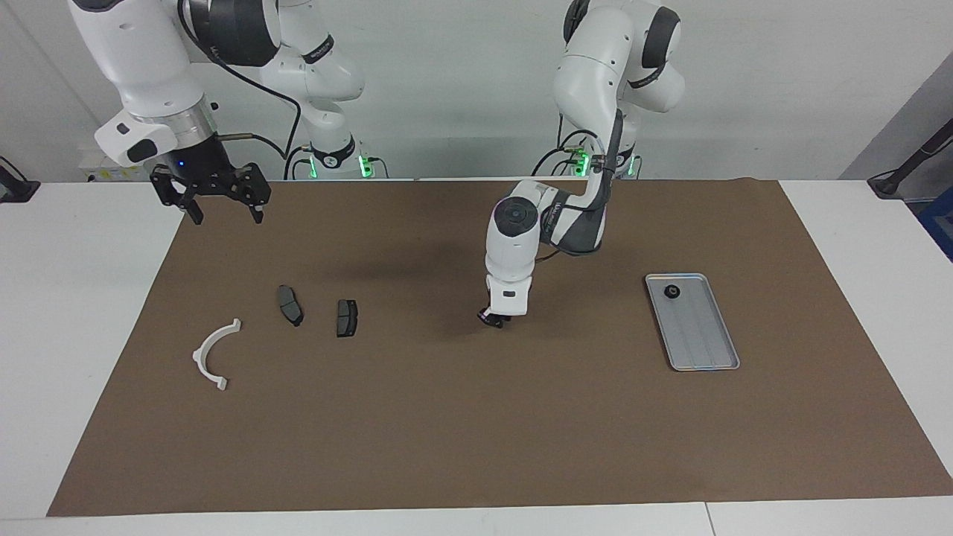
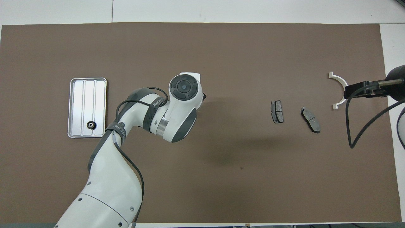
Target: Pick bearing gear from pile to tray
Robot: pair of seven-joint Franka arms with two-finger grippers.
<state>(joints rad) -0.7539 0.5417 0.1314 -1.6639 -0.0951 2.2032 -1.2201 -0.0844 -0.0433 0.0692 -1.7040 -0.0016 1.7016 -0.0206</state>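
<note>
The left gripper (image 1: 494, 320) was down at the brown mat (image 1: 476, 417) near the middle of the tabletop, between the tray (image 1: 711, 350) and the two dark brake pads, its jaws closed most of the way. Whether anything sat between the fingertips could not be made out: in the facing view only a dark tip showed under the white wrist, and from overhead the arm's own wrist housing covered the gripper completely.

The silver tray lay toward the left arm's end of the tabletop, and one small black gear (image 1: 672, 292) rested inside it, in the corner nearer to the robots. It was too small to read any detail.

Toward the right arm's end lay one brake pad (image 1: 346, 318), a second brake pad (image 1: 290, 304) beside it, and the white plastic arc (image 1: 216, 354) closest to that end, all apart from one another.

The right gripper (image 1: 223, 212) hung high over the mat's edge at its own end, waiting, jaws released and spread with nothing in them. From overhead it partly covered the arc, and the arm was cut off by the frame edge
</note>
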